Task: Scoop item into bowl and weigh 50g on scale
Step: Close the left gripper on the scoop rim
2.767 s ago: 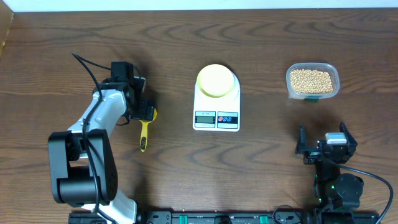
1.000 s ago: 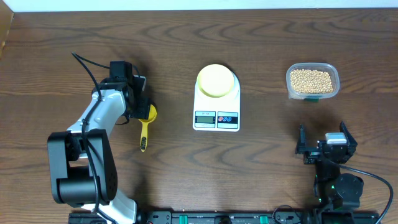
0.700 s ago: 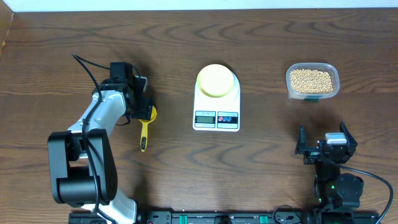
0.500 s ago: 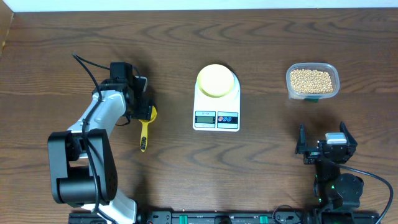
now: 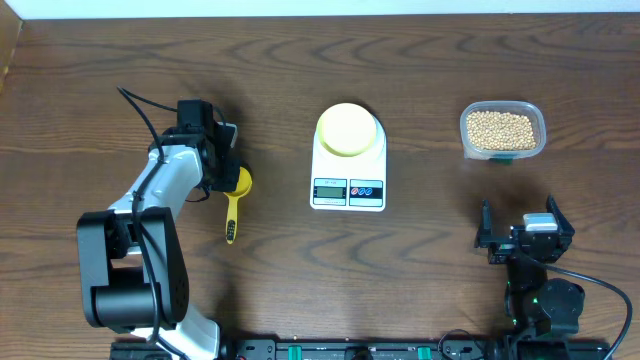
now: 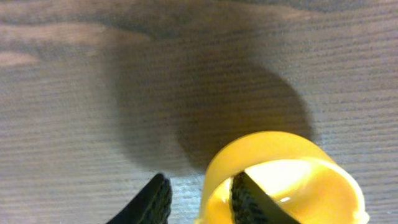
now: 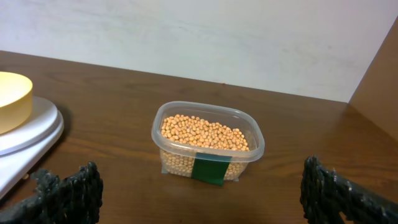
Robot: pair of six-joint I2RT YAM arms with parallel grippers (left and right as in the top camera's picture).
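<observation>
The left arm stands up from its base near the front left corner of the wooden surface (image 5: 420, 280) and reaches toward the far edge, with the wrist bent down. Its end effector (image 5: 233, 180) (image 6: 199, 200) is at the cup of the yellow scoop (image 5: 232, 215) (image 6: 261, 140). It is partly spread: one finger is outside the cup wall and the other is inside, and a small gap shows beside the outer finger. The scoop's handle points to the front edge.

The right arm is folded low at the front right corner. Its end effector (image 5: 518, 225) (image 7: 205, 199) is spread wide and holds nothing, well apart from the other things.

The white kitchen scale (image 5: 348, 172) (image 7: 25, 134) is in the middle, a little nearer to the far edge, and the pale yellow bowl (image 5: 348, 130) (image 7: 12, 90) sits on its platform. The beans (image 5: 501, 128) (image 7: 205, 134) lie in the clear plastic tub (image 5: 540, 130) (image 7: 255, 149) toward the far right corner.
</observation>
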